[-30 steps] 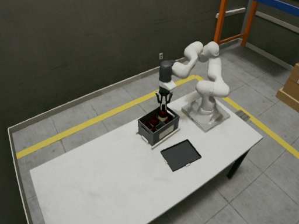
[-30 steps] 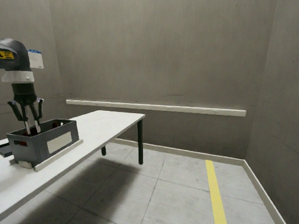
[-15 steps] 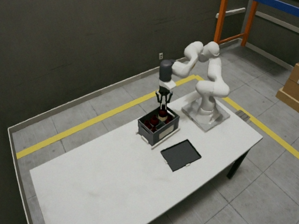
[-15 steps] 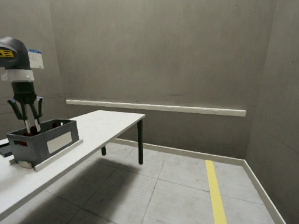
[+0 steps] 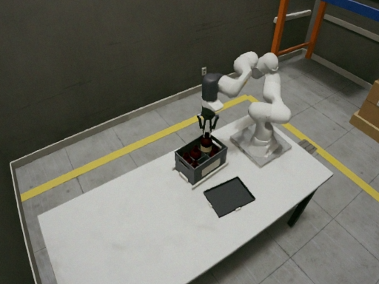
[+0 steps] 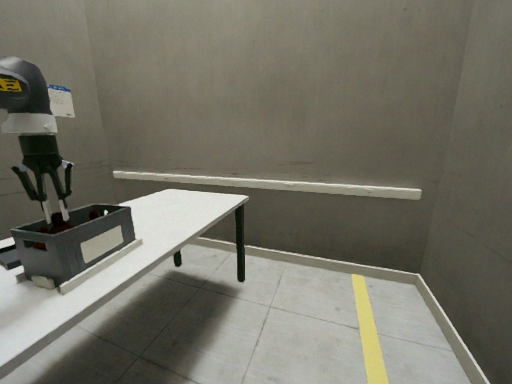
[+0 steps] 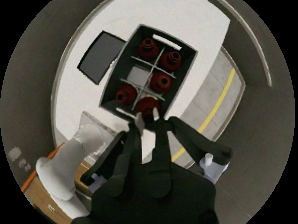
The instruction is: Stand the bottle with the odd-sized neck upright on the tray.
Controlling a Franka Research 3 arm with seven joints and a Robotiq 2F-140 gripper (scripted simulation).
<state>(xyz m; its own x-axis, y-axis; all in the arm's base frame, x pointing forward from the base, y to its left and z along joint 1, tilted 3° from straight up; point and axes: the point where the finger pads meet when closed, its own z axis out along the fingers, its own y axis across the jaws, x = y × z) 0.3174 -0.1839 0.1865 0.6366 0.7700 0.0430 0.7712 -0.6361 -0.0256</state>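
Note:
A dark grey crate (image 5: pixel 195 172) (image 6: pixel 64 250) (image 7: pixel 111 87) stands on the white table (image 5: pixel 129 222) in front of the arm's base. Dark red bottles (image 5: pixel 195 153) (image 7: pixel 170 60) stand in its compartments. My gripper (image 5: pixel 207 133) (image 6: pixel 54 212) (image 7: pixel 148 115) hangs straight down over the crate's back corner. It is shut on the neck of one dark red bottle (image 5: pixel 206 143) (image 7: pixel 147 103), which stands higher than the others so that its pale label shows above the rim. The flat black tray (image 5: pixel 229 196) (image 7: pixel 100 56) lies on the table beside the crate, empty.
The arm's base plate (image 5: pixel 260 148) sits at the table's far right corner. A white strip (image 6: pixel 100 265) lies along the crate's foot. The table's edges fall off to the floor on all sides. Cardboard boxes (image 5: pixel 368 115) stand far right.

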